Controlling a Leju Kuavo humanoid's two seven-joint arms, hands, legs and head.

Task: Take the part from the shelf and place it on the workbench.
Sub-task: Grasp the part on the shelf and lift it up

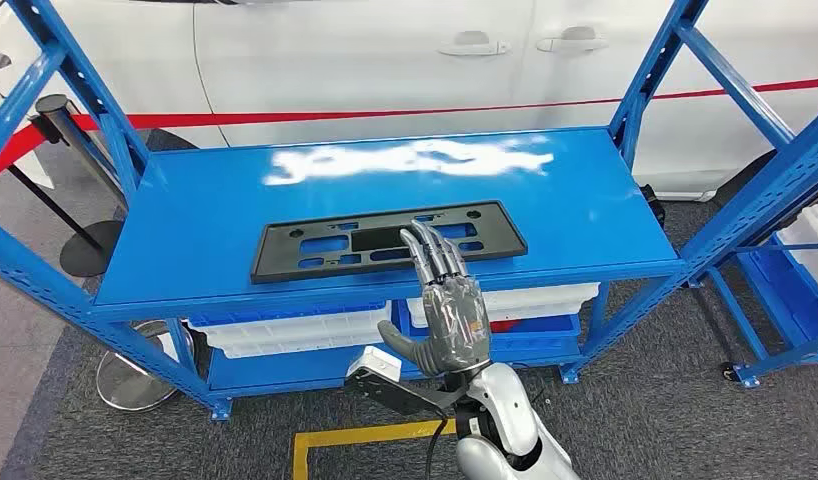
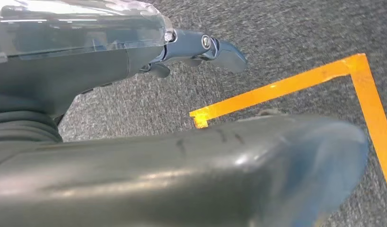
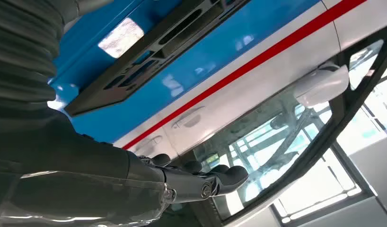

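Just beyond right hand (image 1: 447,305), part (image 1: 385,240), flat on shelf (image 1: 205,230)

The shelf (image 1: 185,240) was bright blue, its top glazed with white glare, and its uprights (image 1: 75,75) were blue with rows of small holes. The part (image 1: 315,250) on it was matt black. The right robot hand (image 1: 447,300) was dark grey, on a silver arm (image 1: 505,420). White bins (image 1: 285,335) with blue bins (image 1: 545,335) sat on the lower level. The car (image 1: 385,60) behind was white with a thin red barrier belt in front of it. The floor (image 1: 665,400) was speckled grey carpet, marked with orange-yellow tape (image 2: 286,87).
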